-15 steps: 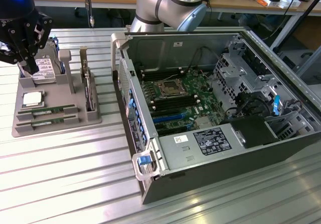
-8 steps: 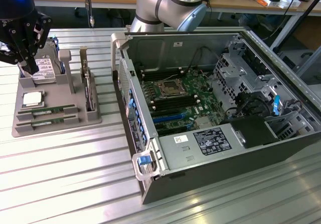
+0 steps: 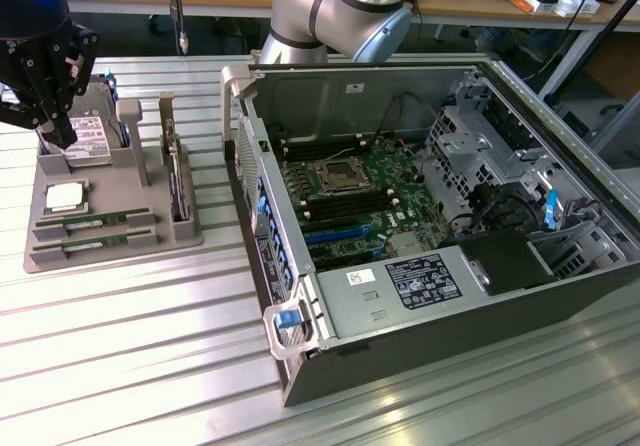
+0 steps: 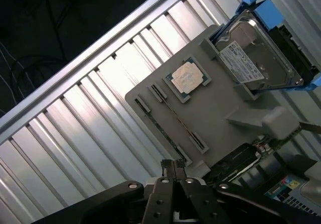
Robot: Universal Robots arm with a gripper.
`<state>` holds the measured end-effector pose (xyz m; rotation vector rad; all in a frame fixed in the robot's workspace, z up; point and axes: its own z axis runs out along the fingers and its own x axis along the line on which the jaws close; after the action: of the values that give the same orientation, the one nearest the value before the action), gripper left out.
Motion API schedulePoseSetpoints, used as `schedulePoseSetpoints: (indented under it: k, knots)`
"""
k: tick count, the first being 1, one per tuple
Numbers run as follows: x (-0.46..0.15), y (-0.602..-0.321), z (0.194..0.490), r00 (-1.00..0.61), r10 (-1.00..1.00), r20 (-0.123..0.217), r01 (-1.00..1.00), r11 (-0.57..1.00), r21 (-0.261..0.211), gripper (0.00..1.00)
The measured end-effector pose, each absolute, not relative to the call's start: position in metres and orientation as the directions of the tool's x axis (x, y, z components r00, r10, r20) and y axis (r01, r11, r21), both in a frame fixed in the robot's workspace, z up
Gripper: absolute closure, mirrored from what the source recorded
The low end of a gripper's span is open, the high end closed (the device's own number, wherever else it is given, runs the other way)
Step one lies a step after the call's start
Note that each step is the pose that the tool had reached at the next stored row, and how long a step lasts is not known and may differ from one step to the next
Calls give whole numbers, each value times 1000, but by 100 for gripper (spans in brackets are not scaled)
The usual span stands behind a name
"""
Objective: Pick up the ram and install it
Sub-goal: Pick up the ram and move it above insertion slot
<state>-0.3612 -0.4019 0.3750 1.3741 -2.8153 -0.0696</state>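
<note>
Currently, in the exterior view, we find the gripper (image 3: 62,134) hanging over the hard drive (image 3: 88,138) at the far end of the grey tray (image 3: 120,256), carrying nothing. The ram (image 3: 95,218) stands on its long edge in a tray slot at the near end, with a second stick (image 3: 95,241) just beside it and the processor chip (image 3: 65,198) between the sticks and the drive. In our judgement the step in hand is the approach. To do it well, we should bring the jaws square across the stick's top edge at mid-length, parted wide enough to clear it. An upright card (image 3: 175,176) with a metal bracket stands on the tray at the exterior view's right. Beyond it the wall of the open case (image 3: 300,356) rises between the tray and the motherboard (image 3: 370,181), and both are likely obstacles. In the wrist view, the fingertips (image 4: 176,164) meet with no gap and nothing between them, so the gripper is closed and empty. The ram (image 4: 161,131) runs as a thin edge-on line just beyond them, well apart from the hard drive (image 4: 253,58).
</note>
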Motion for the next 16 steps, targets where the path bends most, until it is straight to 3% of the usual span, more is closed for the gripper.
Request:
schedulePoseSetpoints:
  k: [16]
  knots:
    - [-361,-402,375,-470,-883,-12,-882,469,43,90]
